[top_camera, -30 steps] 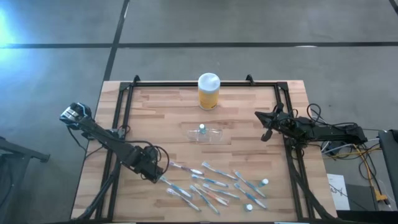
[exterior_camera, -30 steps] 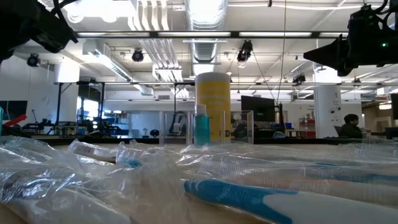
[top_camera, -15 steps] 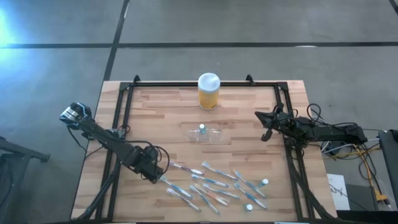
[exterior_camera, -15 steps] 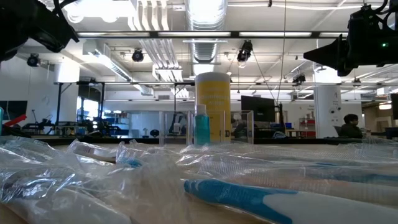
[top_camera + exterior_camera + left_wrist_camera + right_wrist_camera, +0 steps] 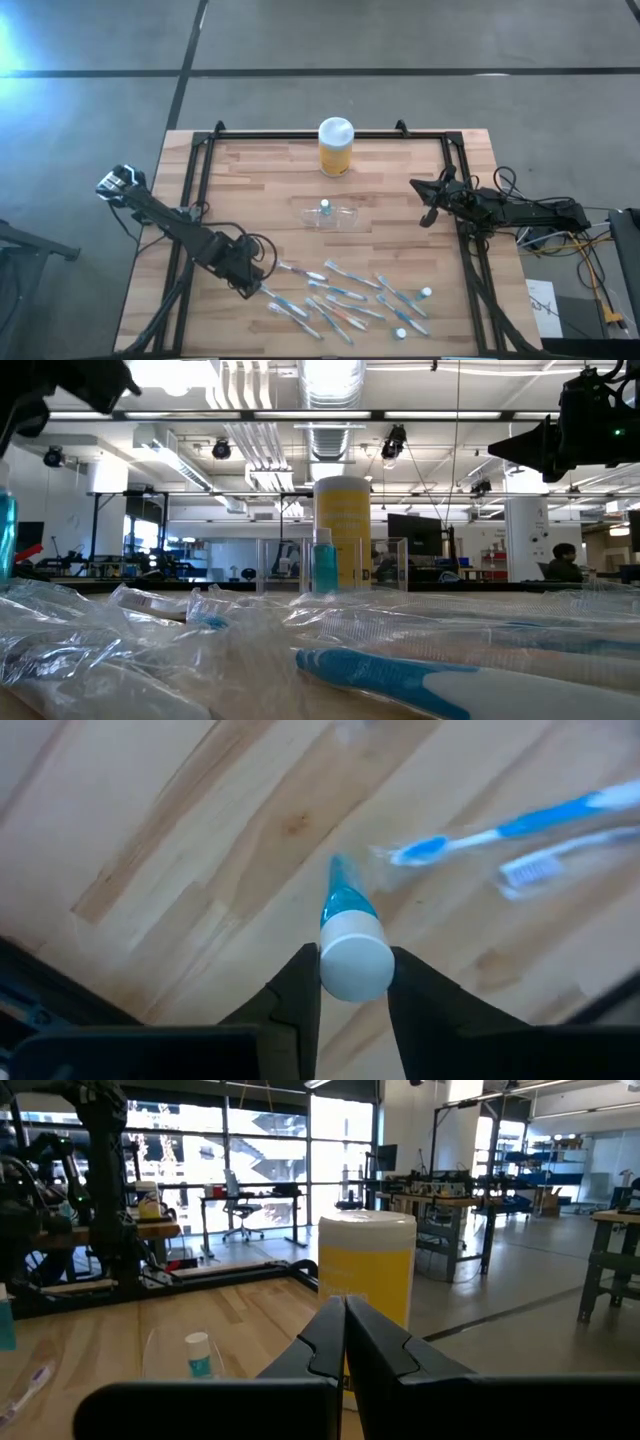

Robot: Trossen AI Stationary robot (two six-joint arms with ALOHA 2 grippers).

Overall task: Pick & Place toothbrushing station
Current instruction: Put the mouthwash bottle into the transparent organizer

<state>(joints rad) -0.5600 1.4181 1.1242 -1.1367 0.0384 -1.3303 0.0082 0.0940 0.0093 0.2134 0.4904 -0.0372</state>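
Wooden table (image 5: 250, 190): one holder (image 5: 330, 215), one yellow jar (image 5: 335, 146), one tube (image 5: 350, 945) gripped.

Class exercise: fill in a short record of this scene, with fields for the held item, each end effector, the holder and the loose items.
held item: white-capped blue tube
left end effector: shut on the tube, above the table's near left part
right end effector: shut, empty, at the right edge
holder: clear, mid-table, one tube inside
loose items: toothbrushes scattered near the front
jar: yellow, white lid, at the back
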